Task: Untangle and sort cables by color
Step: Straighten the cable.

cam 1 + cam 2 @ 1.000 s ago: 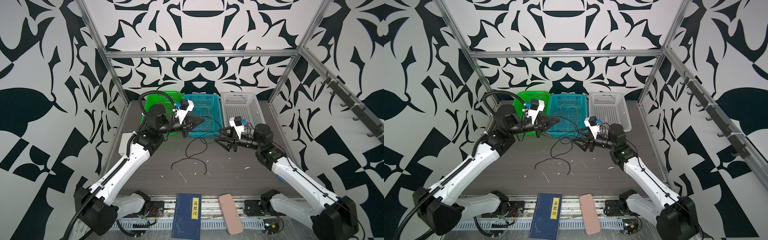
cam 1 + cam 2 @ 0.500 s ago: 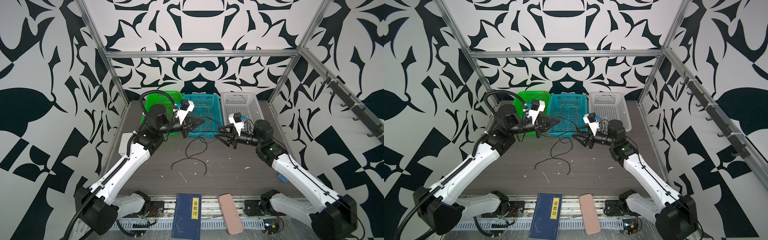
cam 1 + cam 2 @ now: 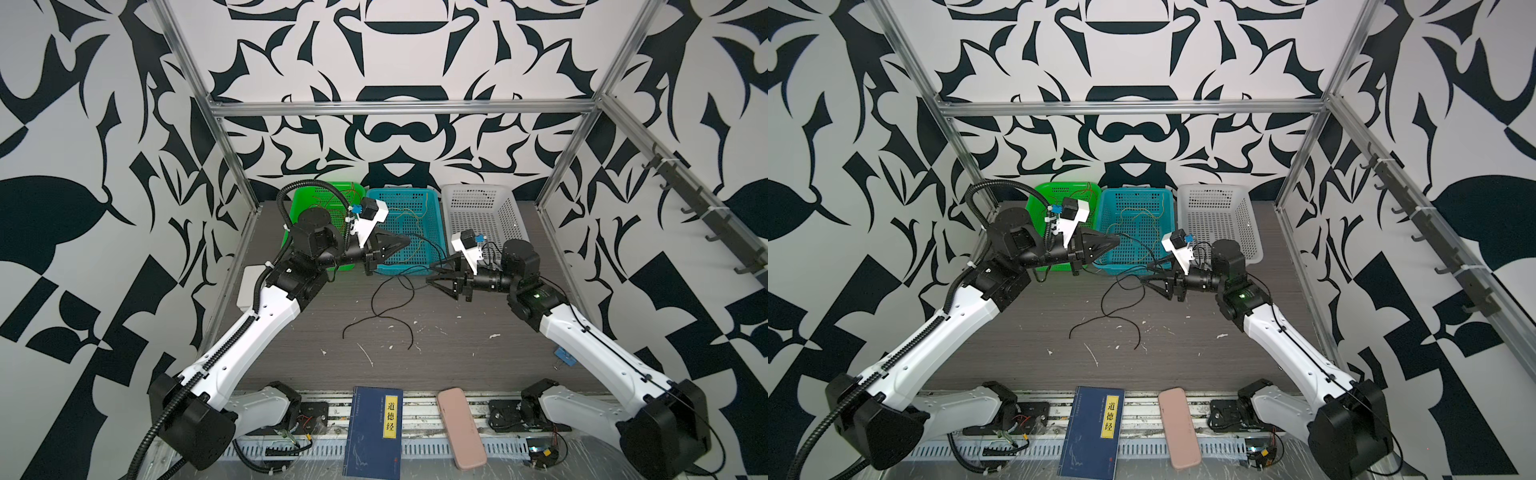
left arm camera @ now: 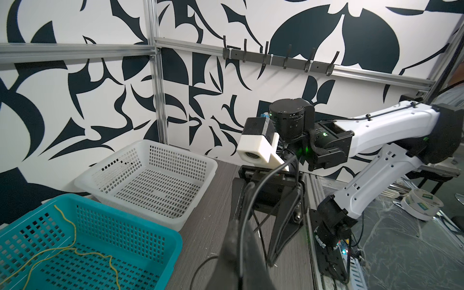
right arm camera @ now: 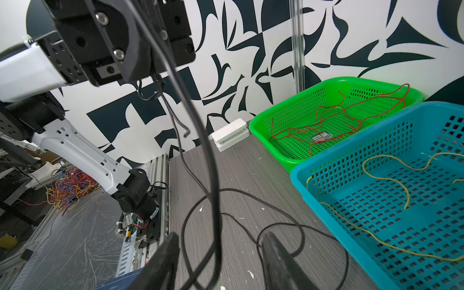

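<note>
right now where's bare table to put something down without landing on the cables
Bare table lies between the black cables and the book and pink case, bar small scraps, and between the left arm and the cables. Crowded: the middle, where the left gripper and right gripper meet the cables before the blue basket.

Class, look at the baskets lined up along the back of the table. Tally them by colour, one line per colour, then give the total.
Green basket: 1
Blue basket: 1
White basket: 1
Total: 3
</note>
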`<state>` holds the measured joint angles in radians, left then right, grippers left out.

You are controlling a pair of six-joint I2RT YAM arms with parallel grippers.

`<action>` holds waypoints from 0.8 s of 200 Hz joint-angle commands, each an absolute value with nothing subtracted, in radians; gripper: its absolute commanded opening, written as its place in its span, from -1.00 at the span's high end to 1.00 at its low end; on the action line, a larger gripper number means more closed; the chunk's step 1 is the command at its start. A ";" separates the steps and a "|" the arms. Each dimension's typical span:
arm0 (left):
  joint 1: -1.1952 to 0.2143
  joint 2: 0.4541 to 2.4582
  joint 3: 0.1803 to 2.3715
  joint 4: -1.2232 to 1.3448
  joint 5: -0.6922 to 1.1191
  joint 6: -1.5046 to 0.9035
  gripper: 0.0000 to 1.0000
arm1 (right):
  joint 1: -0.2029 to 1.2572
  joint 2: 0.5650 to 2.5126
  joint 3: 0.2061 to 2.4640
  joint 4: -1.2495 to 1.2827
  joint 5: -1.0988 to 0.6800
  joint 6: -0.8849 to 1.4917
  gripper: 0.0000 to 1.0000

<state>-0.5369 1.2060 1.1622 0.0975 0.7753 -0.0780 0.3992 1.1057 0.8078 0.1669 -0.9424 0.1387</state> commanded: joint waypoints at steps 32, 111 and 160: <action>-0.538 1.195 1.202 0.133 0.797 -0.097 1.00 | 0.402 1.147 0.844 0.248 -0.913 0.167 0.25; -0.538 1.213 1.177 0.144 0.805 -0.101 1.00 | 0.403 1.138 0.817 0.528 -0.829 0.336 0.26; -0.538 1.200 1.165 0.140 0.808 -0.100 1.00 | 0.414 1.179 0.877 0.462 -0.774 0.325 0.82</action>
<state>-0.5369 1.2060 1.1790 0.1154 0.7860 -0.0906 0.4023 1.1679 0.8154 0.4500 -0.8169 0.3298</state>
